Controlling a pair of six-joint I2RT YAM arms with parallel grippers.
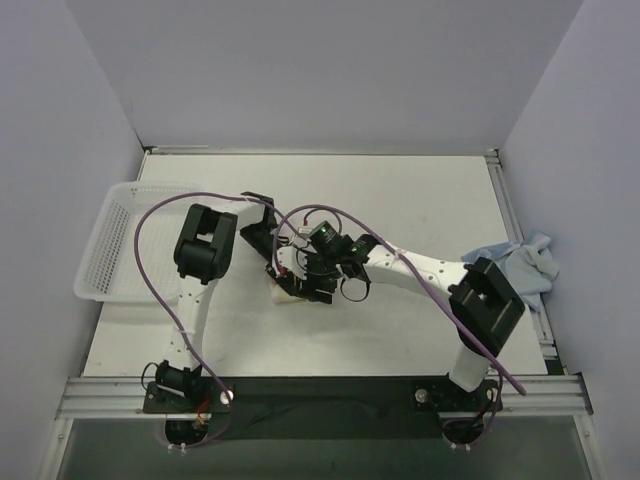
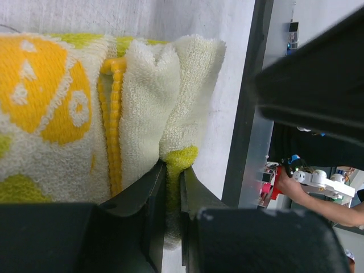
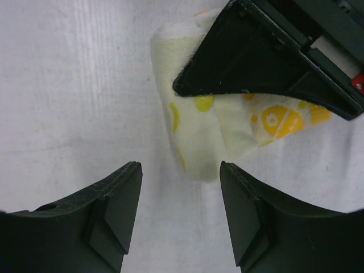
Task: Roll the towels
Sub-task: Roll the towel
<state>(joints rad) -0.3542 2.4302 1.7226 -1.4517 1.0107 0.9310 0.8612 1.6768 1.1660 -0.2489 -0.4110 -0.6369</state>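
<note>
The cream-white towel (image 1: 284, 293) with yellow and green prints lies partly rolled in the middle of the table, under both wrists. In the left wrist view its folds (image 2: 142, 96) fill the left half of the frame, and my left gripper (image 2: 173, 168) is shut on a yellow-green edge of it. In the right wrist view the rolled end of the towel (image 3: 193, 142) lies just beyond my right gripper (image 3: 180, 169), which hangs open above the table and touches nothing. The left gripper's black finger (image 3: 267, 51) presses on the roll from above. The light blue towel (image 1: 522, 265) lies crumpled at the table's right edge.
A white mesh basket (image 1: 112, 240) stands at the table's left edge. Purple cables loop over both arms. Grey walls close in the back and sides. A metal rail (image 1: 320, 392) runs along the near edge.
</note>
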